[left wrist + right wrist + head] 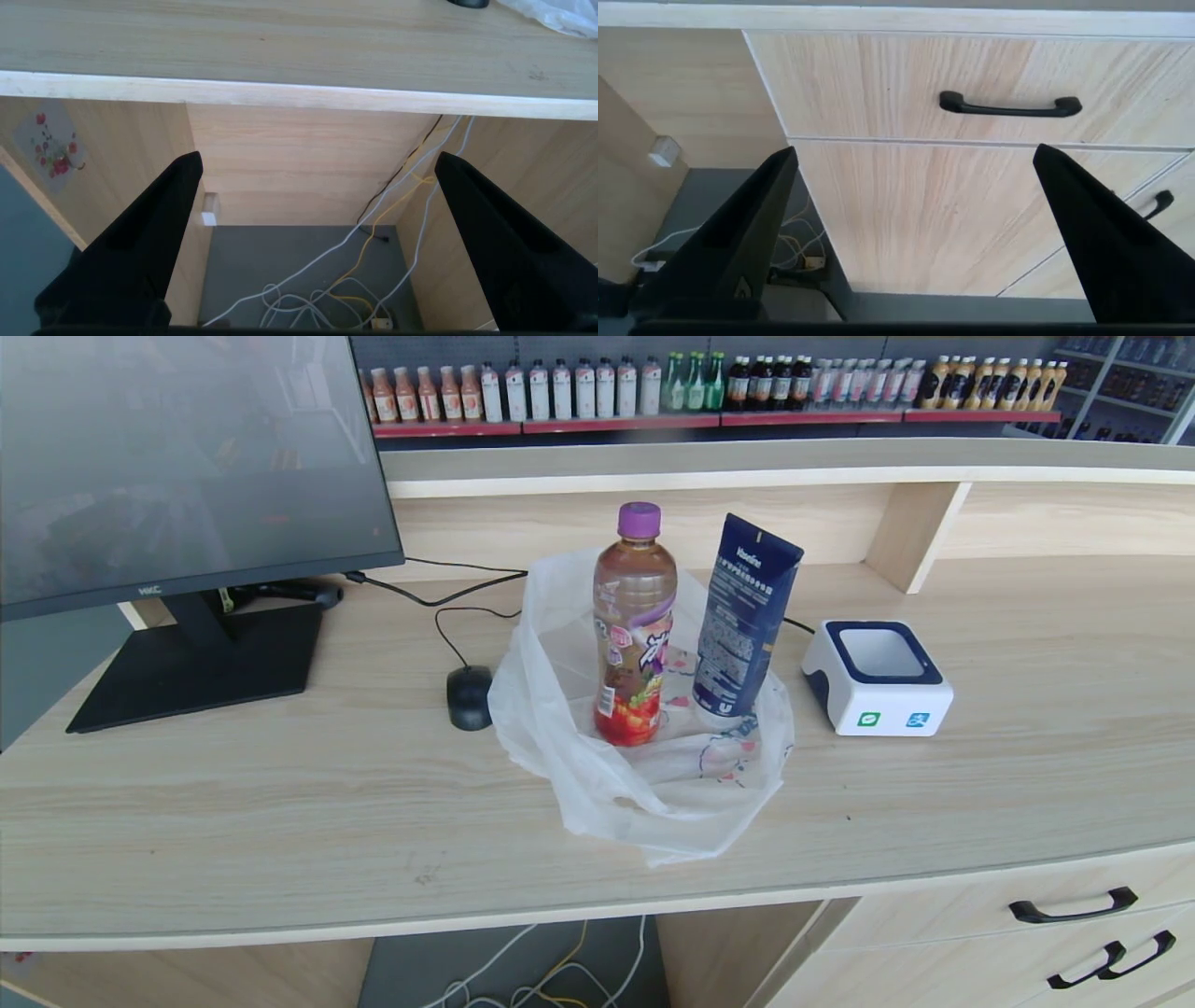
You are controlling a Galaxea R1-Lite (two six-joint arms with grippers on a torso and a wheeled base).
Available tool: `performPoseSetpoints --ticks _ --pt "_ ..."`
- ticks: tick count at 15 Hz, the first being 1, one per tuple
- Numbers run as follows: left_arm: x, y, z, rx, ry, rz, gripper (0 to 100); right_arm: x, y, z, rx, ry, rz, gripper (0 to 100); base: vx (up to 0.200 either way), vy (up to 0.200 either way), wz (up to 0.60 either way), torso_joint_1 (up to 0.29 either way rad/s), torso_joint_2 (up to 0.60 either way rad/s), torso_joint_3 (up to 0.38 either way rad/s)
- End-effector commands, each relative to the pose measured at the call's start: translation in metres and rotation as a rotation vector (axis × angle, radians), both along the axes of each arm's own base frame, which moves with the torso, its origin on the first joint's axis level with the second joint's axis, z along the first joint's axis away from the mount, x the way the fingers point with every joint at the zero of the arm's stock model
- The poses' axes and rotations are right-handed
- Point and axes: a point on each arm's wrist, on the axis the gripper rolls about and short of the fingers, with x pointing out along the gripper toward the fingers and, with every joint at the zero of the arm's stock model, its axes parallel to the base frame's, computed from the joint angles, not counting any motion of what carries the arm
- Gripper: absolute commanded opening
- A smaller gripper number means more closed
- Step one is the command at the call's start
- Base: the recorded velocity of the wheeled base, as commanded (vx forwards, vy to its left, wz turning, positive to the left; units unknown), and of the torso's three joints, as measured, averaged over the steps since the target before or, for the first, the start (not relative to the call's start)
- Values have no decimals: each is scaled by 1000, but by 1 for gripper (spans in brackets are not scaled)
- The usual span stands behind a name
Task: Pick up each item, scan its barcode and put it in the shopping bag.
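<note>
Bottle (635, 625), pouch (742, 616) in shopping bag (597, 784), left pincer (318, 159), right pincer (915, 151) both apart below counter (233, 821)

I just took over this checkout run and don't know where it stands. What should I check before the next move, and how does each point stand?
1. Bottle upright inside the shopping bag: ok.
2. Blue tube inside the bag, standing cap down: ok.
3. Both barcodes read by the scanner: cannot tell.
4. Left gripper open, holding nothing, below the counter: ok.
5. Right gripper open, holding nothing, facing the drawers: ok.
</note>
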Motion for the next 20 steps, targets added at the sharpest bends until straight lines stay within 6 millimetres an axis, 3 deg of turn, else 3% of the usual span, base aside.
performPoseSetpoints --ticks 1,8,16,20 --pt "0 0 0 0 0 0 100 2 0 1 -6 26 -23 100 0 0 0 0 0 0" --pt "0 0 0 12 0 0 100 -8 1 -1 -9 -99 -67 100 0 0 0 0 0 0" --pt "0 0 0 9 0 0 100 -8 1 -2 6 -96 -68 100 0 0 0 0 0 0" --pt "0 0 0 4 0 0 100 -8 1 -2 14 -96 -70 100 -150 0 0 4 3 2"
